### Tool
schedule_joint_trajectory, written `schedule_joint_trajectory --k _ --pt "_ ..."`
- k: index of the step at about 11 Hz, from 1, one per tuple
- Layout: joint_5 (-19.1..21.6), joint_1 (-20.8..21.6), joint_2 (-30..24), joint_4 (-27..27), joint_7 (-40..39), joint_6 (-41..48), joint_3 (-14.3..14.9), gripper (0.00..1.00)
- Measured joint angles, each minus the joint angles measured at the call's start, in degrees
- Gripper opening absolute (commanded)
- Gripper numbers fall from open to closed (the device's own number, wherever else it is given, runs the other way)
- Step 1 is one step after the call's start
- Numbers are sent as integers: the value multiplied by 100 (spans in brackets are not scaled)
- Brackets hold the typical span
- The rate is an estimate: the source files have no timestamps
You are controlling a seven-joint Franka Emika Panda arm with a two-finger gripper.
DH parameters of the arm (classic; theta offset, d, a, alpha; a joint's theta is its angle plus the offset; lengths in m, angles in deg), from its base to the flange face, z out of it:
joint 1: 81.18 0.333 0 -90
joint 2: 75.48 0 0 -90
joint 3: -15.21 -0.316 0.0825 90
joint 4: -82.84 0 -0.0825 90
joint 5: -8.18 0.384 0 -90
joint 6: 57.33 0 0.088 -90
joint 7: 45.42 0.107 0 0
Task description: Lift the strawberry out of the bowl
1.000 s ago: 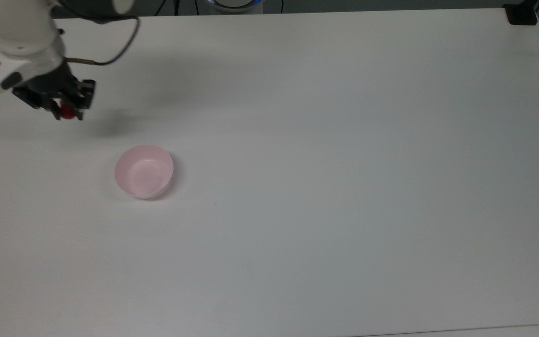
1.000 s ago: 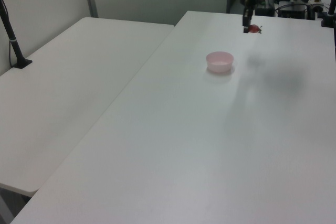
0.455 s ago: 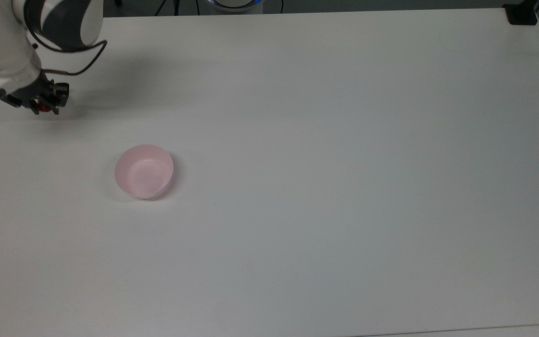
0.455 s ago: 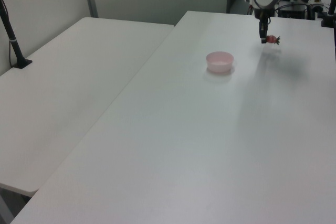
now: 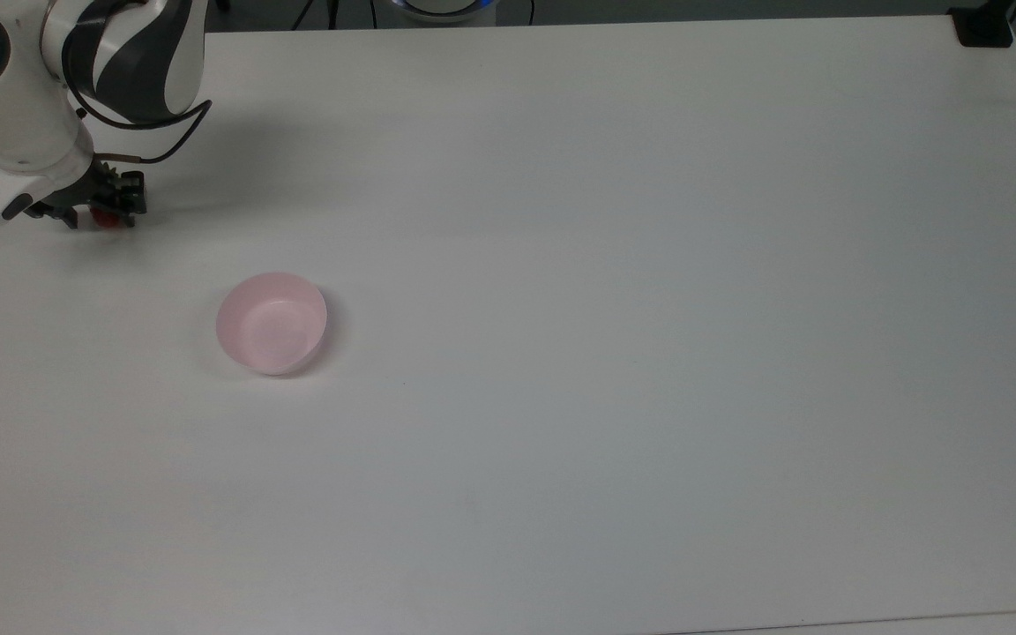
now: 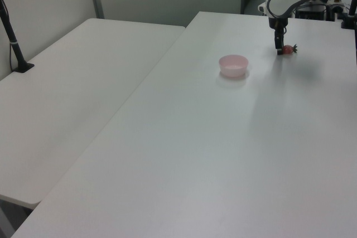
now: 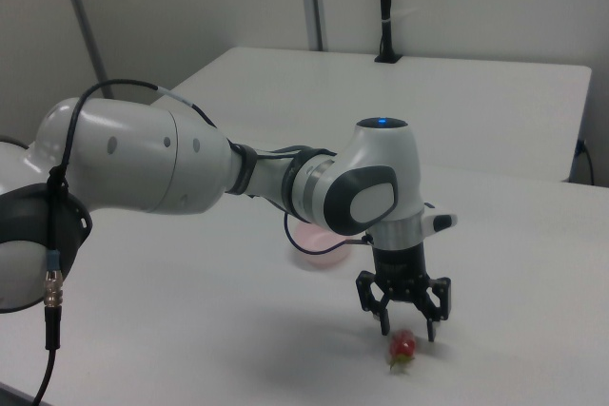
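The small red strawberry (image 7: pixel 403 346) with its green cap lies on the white table (image 5: pixel 614 265), outside the bowl. My gripper (image 7: pixel 406 328) points straight down just over it, fingers spread wider than the fruit and low beside it. In the left view the strawberry (image 6: pixel 288 49) rests right beside a dark finger (image 6: pixel 279 48). In the top view the gripper (image 5: pixel 100 212) and the strawberry (image 5: pixel 103 217) sit at the far left. The pale pink bowl (image 5: pixel 271 323) (image 6: pixel 233 66) stands empty, well apart from the gripper; in the right view the bowl (image 7: pixel 309 256) is partly hidden behind the arm.
The white arm (image 7: pixel 171 173) reaches in low over the table. A second white table (image 6: pixel 83 82) adjoins at the left view's left, with a black post (image 6: pixel 14 43) clamped on it. A black clamp (image 5: pixel 982 26) sits at the top view's upper right corner.
The gripper carried the strawberry away from the bowl and sank to the table. The fruit now lies on the surface and the fingers stand apart.
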Motion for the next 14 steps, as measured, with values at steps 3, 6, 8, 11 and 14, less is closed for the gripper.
schedule_joint_trajectory --k 3,6,8,11,14 --pt "0 1 -39 -82 5 0 -2 100" --pt "43 64 -555 -234 266 133 -89 100" --pt "505 342 -1139 -444 522 996 -149 100" --pt "1258 821 -2033 -642 1175 2194 -166 100" --pt "1695 1429 -2618 -627 2214 2796 -171 100"
